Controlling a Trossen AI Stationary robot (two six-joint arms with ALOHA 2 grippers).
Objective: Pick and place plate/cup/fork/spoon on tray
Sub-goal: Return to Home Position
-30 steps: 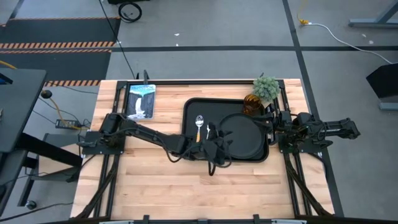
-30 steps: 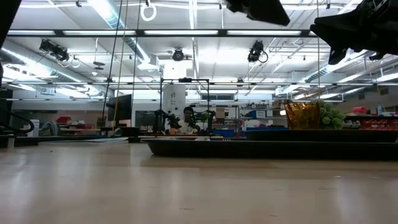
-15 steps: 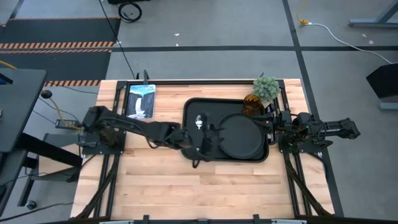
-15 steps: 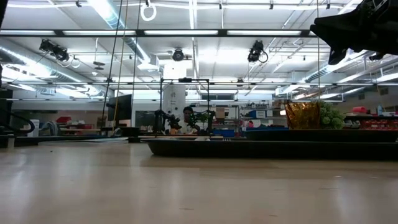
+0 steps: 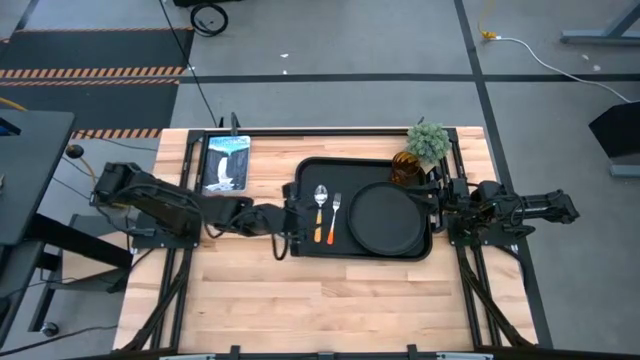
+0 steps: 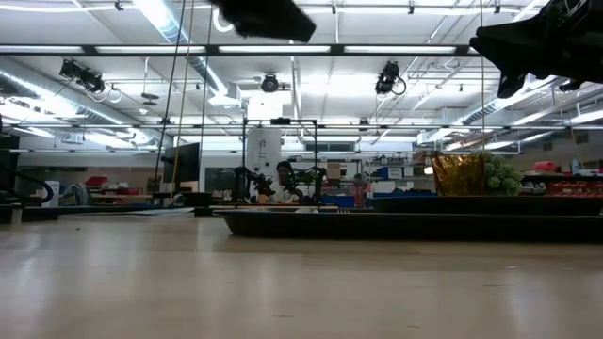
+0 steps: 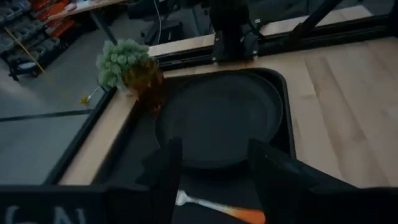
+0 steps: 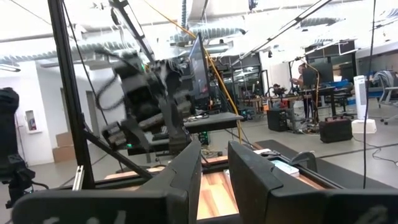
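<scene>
The black tray (image 5: 365, 252) lies at the table's right half. On it the round black plate (image 5: 388, 217) lies at the right, and the spoon (image 5: 321, 205) and the fork (image 5: 335, 212) lie side by side at the left. The amber cup (image 5: 403, 166) stands at the tray's far right corner. My left gripper (image 5: 296, 214) hovers open and empty over the tray's left rim; its wrist view (image 7: 217, 168) shows the fork (image 7: 217, 208) below and the plate (image 7: 217, 118) ahead. My right gripper (image 5: 440, 203) waits open at the tray's right edge.
A small green plant (image 5: 428, 142) stands just behind the cup at the table's far right. A picture card (image 5: 226, 162) lies at the far left. Bare wood runs along the near half of the table (image 5: 320, 300). A person shows far behind in the room (image 6: 283, 179).
My left gripper has drawn back from the plate's near left side toward the table's left edge, across the fork and the spoon to the tray's left rim. The fork and the spoon, partly hidden under the arm before, now lie in full view on the tray.
</scene>
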